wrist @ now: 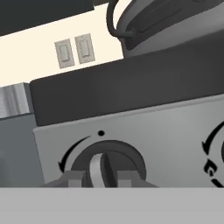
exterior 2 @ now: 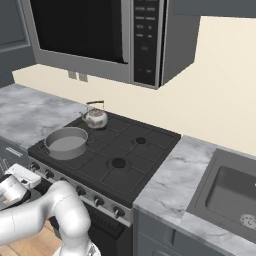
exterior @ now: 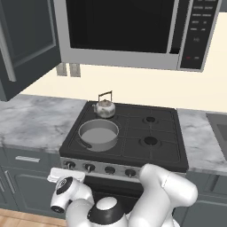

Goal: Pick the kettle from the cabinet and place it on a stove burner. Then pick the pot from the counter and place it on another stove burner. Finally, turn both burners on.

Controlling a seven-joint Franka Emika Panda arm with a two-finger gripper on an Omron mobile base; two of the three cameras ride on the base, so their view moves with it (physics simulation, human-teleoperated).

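Right up against the stove's front panel, the hand (wrist: 103, 177) is clenched on the leftmost knob (wrist: 101, 168), one finger tip pressed to each side of its raised rib (the hand view looks almost straight at it). From behind, the white arm (exterior: 164, 190) bends low in front of the oven, its wrist (exterior: 66, 188) at the panel's left end.

Above hangs a big microwave (exterior: 133, 31), and at the upper left stands the dark cabinet (exterior: 26, 44) with its pale bar handle. Marble countertop (exterior: 35, 122) runs off to the left of the black cooktop (exterior: 133, 133), and more of it lies to the right, where a sink (exterior 2: 227, 192) is sunk in.

On the cooktop's front left corner sits the grey pot (exterior: 98, 134). Just behind it, on the back left corner, stands the small silver kettle (exterior: 104, 107), its wire handle upright. Both right-hand burners (exterior: 150, 141) are bare.
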